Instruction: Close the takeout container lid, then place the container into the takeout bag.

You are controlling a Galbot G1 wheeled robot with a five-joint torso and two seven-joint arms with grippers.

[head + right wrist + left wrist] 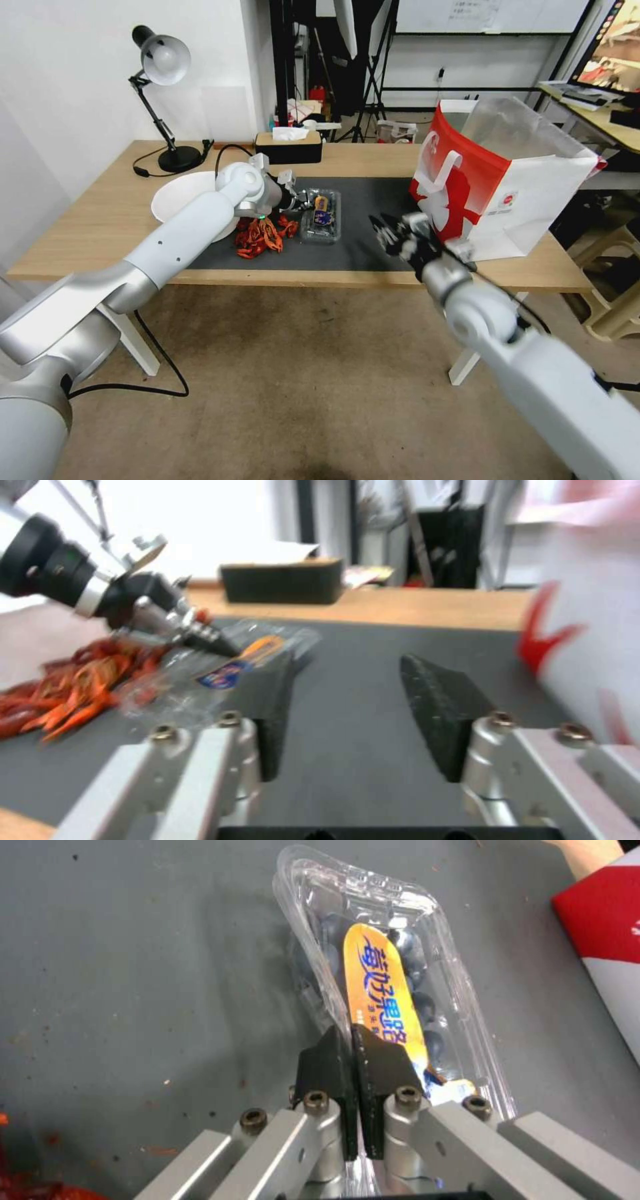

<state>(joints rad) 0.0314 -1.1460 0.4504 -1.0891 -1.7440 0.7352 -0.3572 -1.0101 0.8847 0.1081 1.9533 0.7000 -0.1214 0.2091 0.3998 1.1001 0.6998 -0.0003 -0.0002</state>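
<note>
We see the container point(321, 215) lying on the dark mat point(360, 193) near the middle of the worktop point(107, 220), its blueberries showing through the clear plastic. The takeout container lid point(383, 965) is down over the fruit and bears an orange oblong sticker point(385, 985). Our left gripper point(351, 1040) is at the container's left edge, its two black pads pressed close together with a thin rim of the clear plastic pinched between them. Left of the container lies a heap of red-orange crayfish point(261, 235), and beyond that a white bowl point(175, 193). Our right gripper point(347, 710) hovers over the mat to the right of the container, apart from it, its pads spread wide with nothing between them. The takeout bag point(507, 180) stands upright at the right end of the worktop, just beside the right gripper, its mouth open and silvery lining showing.
</note>
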